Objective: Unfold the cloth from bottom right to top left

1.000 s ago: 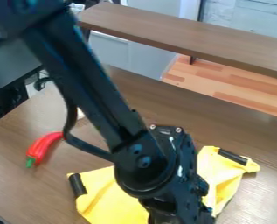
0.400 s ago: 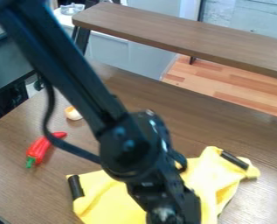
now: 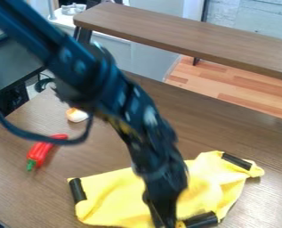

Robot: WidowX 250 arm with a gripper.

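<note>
Brown table (image 3: 226,138) is bearing a yellow cloth (image 3: 113,196) beneath a black arm (image 3: 80,73)

A brown bench (image 3: 179,31) is running across the background, and a reddish wood-look floor (image 3: 232,91) is showing beyond the table. The cloth is lying creased across the near part of the tabletop, with a black band (image 3: 77,190) sitting at its left corner and another band (image 3: 237,161) at its upper right corner. The arm is slanting down from the upper left, and its gripper (image 3: 165,221) is hanging over the cloth's near side, at the bottom edge of the view. Whether it is standing open or clamping the cloth, I cannot tell. A dark piece (image 3: 201,220) is lying just right of it. A red pepper (image 3: 40,152) is resting left of the cloth, its green stem pointing toward the near side, and a small pale-orange item (image 3: 77,115) is sitting beyond it. Pale patches are showing along the arm; whether any are labels, I cannot tell
</note>
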